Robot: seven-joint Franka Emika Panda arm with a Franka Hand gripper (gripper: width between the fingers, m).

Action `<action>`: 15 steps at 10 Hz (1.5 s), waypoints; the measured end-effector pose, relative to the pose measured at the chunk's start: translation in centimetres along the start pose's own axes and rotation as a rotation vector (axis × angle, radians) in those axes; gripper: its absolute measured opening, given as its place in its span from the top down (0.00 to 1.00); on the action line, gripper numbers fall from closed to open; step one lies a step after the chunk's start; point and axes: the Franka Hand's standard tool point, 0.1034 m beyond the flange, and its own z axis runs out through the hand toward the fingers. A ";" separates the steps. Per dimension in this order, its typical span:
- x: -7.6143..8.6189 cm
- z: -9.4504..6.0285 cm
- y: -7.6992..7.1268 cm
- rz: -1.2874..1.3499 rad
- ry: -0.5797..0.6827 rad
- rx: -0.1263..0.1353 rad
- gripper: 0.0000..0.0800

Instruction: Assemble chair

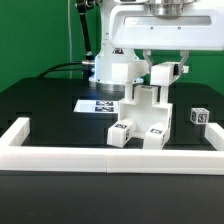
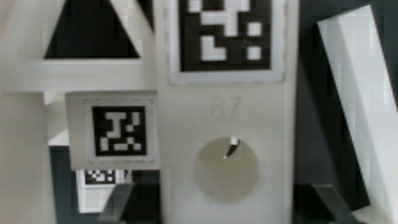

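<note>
Closest to the camera in the exterior view runs a low white barrier wall, its two ends turning back along the edges of the black surface. Just behind the wall's middle stands the partly built chair, made of chunky matte white pieces. Two blocky feet at its base carry black-and-white tags and face the wall, and taller pieces rise behind them. At the top of the chair, toward the exterior view's right, the fingers come straight down from above. They are closed on a level white piece of the chair, which sits between them. The glossy white robot arm bulks behind, in front of a green backdrop. On the exterior view's left, the marker board lies flat on the surface, just beside the chair's base. A small loose block with a tag rests on the surface, apart from the chair on the exterior view's right. The wrist view is filled by a white piece of the chair seen very close. It bears a large tag and a small round hole. A second tag sits on a neighbouring white piece.
</note>
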 end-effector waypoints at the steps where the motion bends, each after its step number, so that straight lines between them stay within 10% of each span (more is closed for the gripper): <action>1: 0.0 0.1 0.1 0.000 -0.002 -0.001 0.64; 14: -0.2 2.5 0.5 -0.007 -0.026 -0.024 0.64; 15: -0.2 2.5 0.5 -0.007 -0.026 -0.024 0.44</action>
